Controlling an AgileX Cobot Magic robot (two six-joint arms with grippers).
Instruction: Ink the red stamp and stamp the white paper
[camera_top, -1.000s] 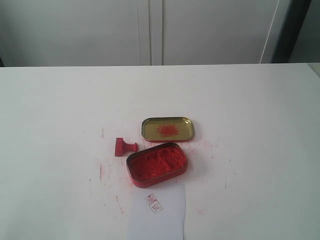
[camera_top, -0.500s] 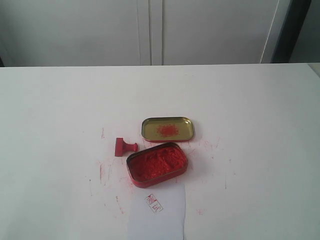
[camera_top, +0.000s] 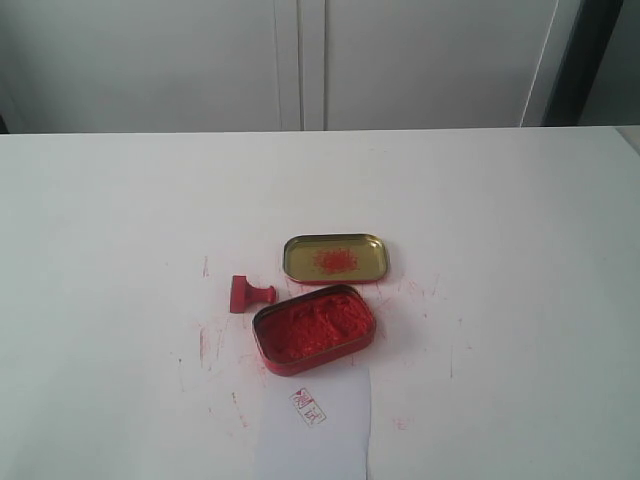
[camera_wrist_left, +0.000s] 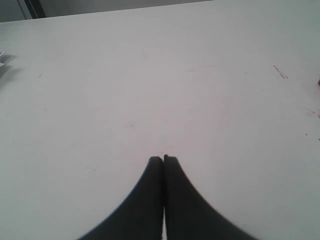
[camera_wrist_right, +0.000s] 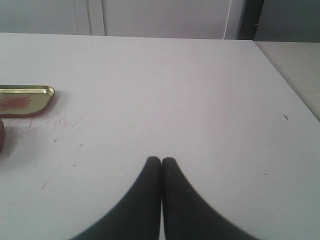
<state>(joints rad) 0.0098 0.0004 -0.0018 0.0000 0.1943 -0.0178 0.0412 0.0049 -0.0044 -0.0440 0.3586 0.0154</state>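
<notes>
- The red stamp (camera_top: 250, 294) lies on its side on the surface (camera_top: 500, 200), just left of the open ink tin (camera_top: 314, 329).
- The white paper (camera_top: 315, 440) lies at the tin's near side and carries one red print.
- The left end effector (camera_wrist_left: 163, 159) and right end effector (camera_wrist_right: 161, 160) are closed and empty over bare surface.
- Likely step: none; both arms are still and the paper is already stamped. To stamp again, the left one would need to open, then take the stamp's knob.

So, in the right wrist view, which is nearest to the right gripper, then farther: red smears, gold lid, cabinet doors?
1. red smears, on the table, just before the lid.
2. gold lid, past the smears.
3. cabinet doors, behind the table.
</notes>
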